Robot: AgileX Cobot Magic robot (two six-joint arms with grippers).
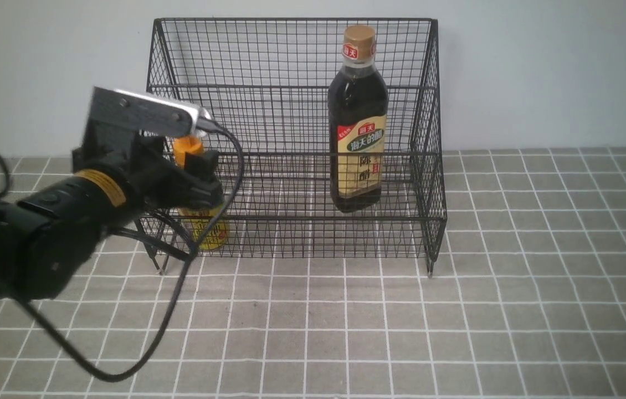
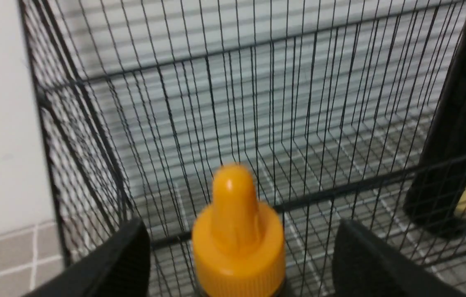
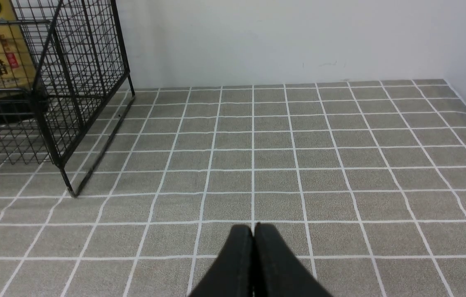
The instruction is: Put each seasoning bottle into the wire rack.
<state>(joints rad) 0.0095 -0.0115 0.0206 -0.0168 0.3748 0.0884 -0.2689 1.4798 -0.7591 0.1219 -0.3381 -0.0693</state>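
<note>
The black wire rack (image 1: 291, 66) stands at the back of the table. The tall bottle (image 1: 357, 122), with a tan cap and a cream label, stands upright inside it on the right. The short bottle (image 1: 212, 233), with an orange nozzle and a yellow label, stands in the rack's lower left corner. My left gripper (image 1: 202, 177) is open around its neck. In the left wrist view the orange cap (image 2: 237, 231) sits between the two fingers (image 2: 125, 255) with a gap on each side. My right gripper (image 3: 253, 231) is shut and empty above bare tiles; it does not show in the front view.
The table is covered with a grey tile-pattern cloth (image 1: 457, 310). A pale wall (image 1: 540, 66) rises just behind the rack. The left arm's black cable (image 1: 169, 310) loops down over the table in front of the rack's left leg. The rack's right side (image 3: 88, 62) shows in the right wrist view.
</note>
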